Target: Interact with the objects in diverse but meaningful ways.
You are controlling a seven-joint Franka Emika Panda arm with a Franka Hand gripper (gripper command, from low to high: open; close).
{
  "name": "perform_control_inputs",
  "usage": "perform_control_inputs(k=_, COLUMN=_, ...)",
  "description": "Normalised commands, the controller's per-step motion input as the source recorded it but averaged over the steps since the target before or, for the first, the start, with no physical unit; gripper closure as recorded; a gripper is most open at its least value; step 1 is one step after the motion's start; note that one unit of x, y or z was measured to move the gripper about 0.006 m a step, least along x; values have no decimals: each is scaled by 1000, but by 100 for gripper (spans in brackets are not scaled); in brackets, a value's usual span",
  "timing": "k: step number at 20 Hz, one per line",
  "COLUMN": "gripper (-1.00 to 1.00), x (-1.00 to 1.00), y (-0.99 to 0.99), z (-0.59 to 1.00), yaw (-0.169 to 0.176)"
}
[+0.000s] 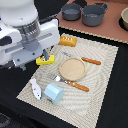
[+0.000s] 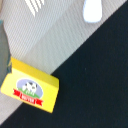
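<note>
Packet [image 1: 45, 60], yellow, lies flat on the mat just beside the plate [image 1: 72, 68], looks light, stiff and boxy, best pinched across its short sides; the pincer above it is released.

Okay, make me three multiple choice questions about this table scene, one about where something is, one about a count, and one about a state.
1. What lies on the tan plate?
A. bread loaf
B. nothing
C. carton

2. How many grey pots stand on the brown counter?
A. two
B. four
C. none

3. How does the yellow packet lie?
A. label up, flat
B. torn open
C. stacked on the carton

Answers: 1 B, its face is bare. 2 A, two sit side by side. 3 A, the wrist view shows its cow label facing up on the mat.
</note>
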Motion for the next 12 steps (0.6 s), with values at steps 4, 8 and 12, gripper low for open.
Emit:
perform_control_inputs(k=4, gripper=-100, x=354, y=-571, z=-206, yaw=-112)
perform_control_inputs(k=8, gripper=-100, x=204, y=-532, z=-305, yaw=-73)
perform_control_inputs(k=12, gripper=-100, x=-220, y=-162, z=-279, yaw=-3)
